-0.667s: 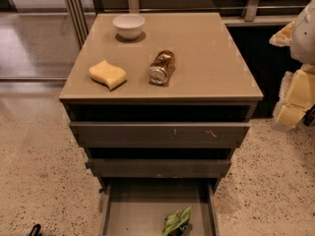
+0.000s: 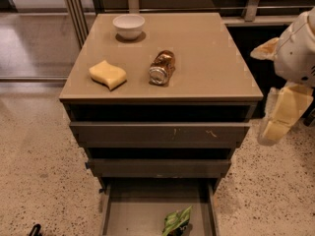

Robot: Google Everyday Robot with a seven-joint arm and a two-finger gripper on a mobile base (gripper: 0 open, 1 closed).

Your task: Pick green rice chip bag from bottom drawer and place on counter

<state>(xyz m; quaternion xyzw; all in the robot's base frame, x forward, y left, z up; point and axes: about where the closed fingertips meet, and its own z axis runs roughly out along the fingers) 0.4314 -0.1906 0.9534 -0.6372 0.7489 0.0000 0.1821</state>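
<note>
Green rice chip bag [image 2: 177,221] lay in the pulled-out bottom drawer [image 2: 133,215]. Claw [image 2: 281,116] hung right of the cabinet, beside the table [image 2: 216,68]; it was open. Table bore sponge [image 2: 107,74], can [image 2: 162,68], bowl [image 2: 129,26].

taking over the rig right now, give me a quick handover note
Gripper: the white-and-cream gripper hangs to the right of the grey cabinet, higher than the counter top, far from the bag.
Things: the crumpled bright-green rice chip bag lies on the floor of the pulled-out grey bottom drawer. The glossy tan counter carries a white bowl, a yellow sponge and a shiny brown can on its side.
Done: drawer open.
Left: reach down, grasp the bag, lift it, set it on the counter.
</note>
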